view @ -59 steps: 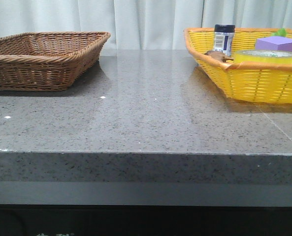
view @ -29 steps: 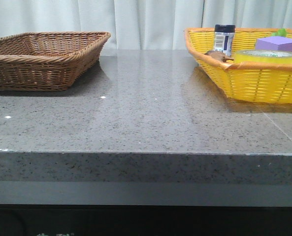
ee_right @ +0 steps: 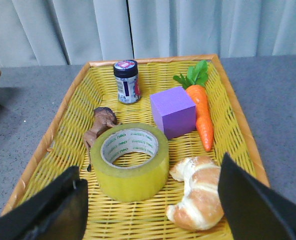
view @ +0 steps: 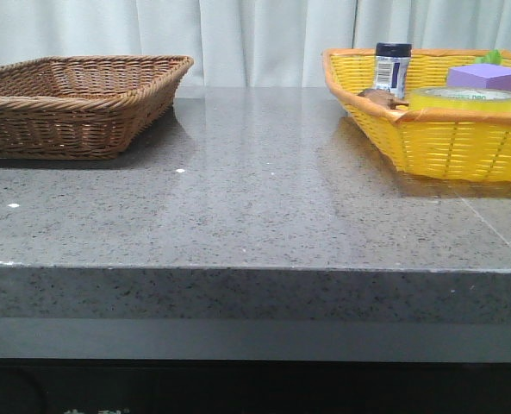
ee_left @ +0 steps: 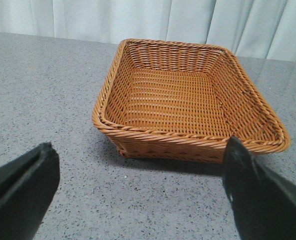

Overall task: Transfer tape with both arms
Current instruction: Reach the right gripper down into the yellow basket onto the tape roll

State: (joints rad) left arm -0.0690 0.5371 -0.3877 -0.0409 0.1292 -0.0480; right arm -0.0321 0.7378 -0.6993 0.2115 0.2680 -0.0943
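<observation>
The tape (ee_right: 131,167), a wide yellow roll with a white core and green lettering, lies flat in the yellow basket (ee_right: 63,125). In the front view its top edge (view: 468,98) shows over the basket's near wall (view: 462,142). My right gripper (ee_right: 150,202) is open above the basket's near end, one finger either side of the tape and a croissant, touching neither. My left gripper (ee_left: 140,187) is open over the grey table, just short of the empty brown wicker basket (ee_left: 187,97). Neither arm shows in the front view.
In the yellow basket with the tape are a dark-capped jar (ee_right: 127,81), a purple block (ee_right: 173,111), a carrot (ee_right: 201,112), a croissant (ee_right: 197,192) and a small brown figure (ee_right: 99,125). The brown basket (view: 74,103) stands at the table's far left.
</observation>
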